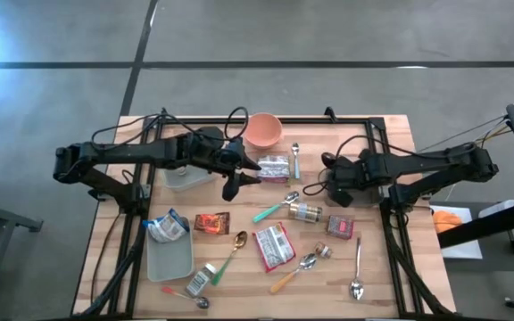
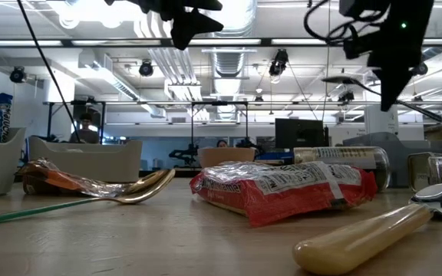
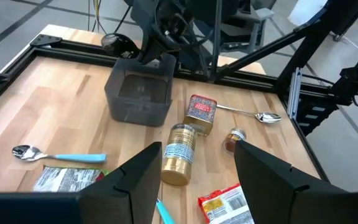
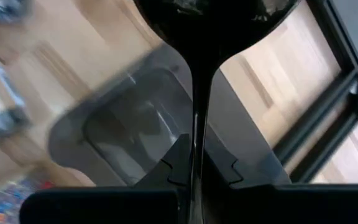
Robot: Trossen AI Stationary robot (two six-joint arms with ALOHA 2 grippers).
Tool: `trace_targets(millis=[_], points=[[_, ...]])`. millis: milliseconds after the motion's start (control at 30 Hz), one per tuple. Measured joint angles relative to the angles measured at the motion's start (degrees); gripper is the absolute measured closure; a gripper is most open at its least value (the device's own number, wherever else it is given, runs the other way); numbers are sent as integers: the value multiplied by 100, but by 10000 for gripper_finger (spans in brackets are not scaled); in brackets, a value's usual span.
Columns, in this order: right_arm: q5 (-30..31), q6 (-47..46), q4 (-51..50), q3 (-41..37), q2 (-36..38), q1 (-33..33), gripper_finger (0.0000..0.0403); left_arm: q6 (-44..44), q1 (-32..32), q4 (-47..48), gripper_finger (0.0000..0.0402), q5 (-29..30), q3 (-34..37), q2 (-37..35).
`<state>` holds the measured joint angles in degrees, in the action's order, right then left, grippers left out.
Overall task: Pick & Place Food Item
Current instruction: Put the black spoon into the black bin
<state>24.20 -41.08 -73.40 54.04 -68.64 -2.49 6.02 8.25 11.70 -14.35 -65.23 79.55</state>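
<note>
Food items lie on the wooden table: a red packet (image 1: 273, 245), a silver packet (image 1: 273, 167), a gold-lidded jar (image 1: 306, 212) on its side, a small red tin (image 1: 340, 226) and a brown packet (image 1: 211, 223). My left gripper (image 1: 235, 176) hangs open above the table's middle with nothing between its fingers; in its wrist view the jar (image 3: 179, 154) lies beyond the left gripper (image 3: 197, 186). My right gripper (image 4: 197, 155) is shut on the handle of a black spoon, pointing down over a dark grey bin (image 4: 135, 124), which also shows in the left wrist view (image 3: 138, 96).
A pink bowl (image 1: 263, 129) and a white tub (image 1: 186, 176) stand at the far side. A grey tray (image 1: 172, 267) at the near left holds a blue-white packet (image 1: 168, 227). Several spoons (image 1: 357, 267) and a small silver packet (image 1: 199, 281) lie near the front edge.
</note>
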Motion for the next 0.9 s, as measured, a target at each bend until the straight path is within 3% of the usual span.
trace_targets(millis=[400, 900], points=[[114, 432, -173, -695, -11, -1, 394, -120, 4, 164, 195, -2, 0, 0], [-723, 769, -545, -966, -11, -272, 394, -170, 4, 335, 195, -2, 0, 0]])
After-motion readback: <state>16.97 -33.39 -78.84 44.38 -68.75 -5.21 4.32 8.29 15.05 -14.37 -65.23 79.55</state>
